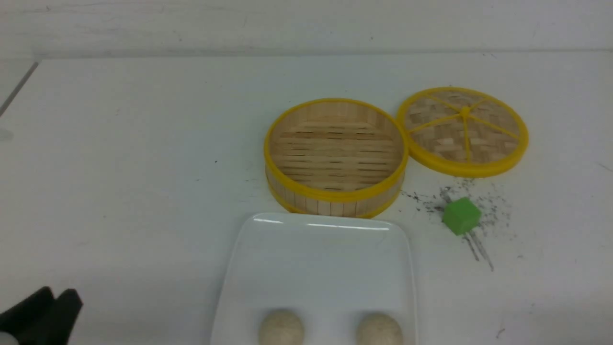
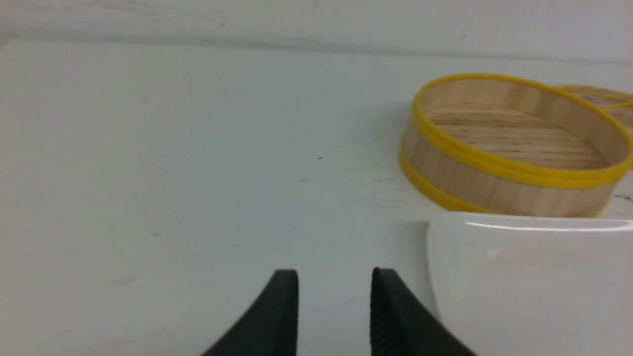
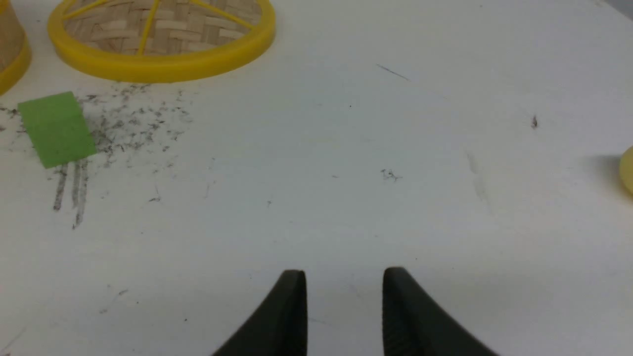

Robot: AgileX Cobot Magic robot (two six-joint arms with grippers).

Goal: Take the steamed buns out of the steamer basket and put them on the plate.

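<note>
A white tabletop (image 1: 143, 167) seen from the robot's side. A round bamboo steamer basket (image 1: 335, 203) with yellow rims stands near the middle, its slatted wooden floor in full view. Just in front of it, on the side nearer the robot, lies a glossy white rectangular plate (image 1: 321, 258), whose far edge sits close to the basket's wall. Two cream-coloured steamed buns rest on the plate's near end, side by side and apart from each other: the left bun (image 1: 281, 327) and the right bun (image 1: 380, 329), both cut off by the bottom of the front view. To the right of the basket, a flat woven lid (image 1: 463, 130) with yellow spokes lies on the tabletop, its rim touching or nearly touching the basket. In front of the lid sits a small green cube (image 1: 461, 216) among dark scuff marks (image 1: 431, 201). The left pincer (image 2: 335, 277) is at the near left, beside the plate's left edge, its black jaws released and parted with nothing between them. The right pincer (image 3: 345, 274) is over bare tabletop to the right of the cube, likewise parted and holding nothing. A pale yellow object (image 3: 628, 175) shows at the edge of the right wrist view, too cropped to identify.
</note>
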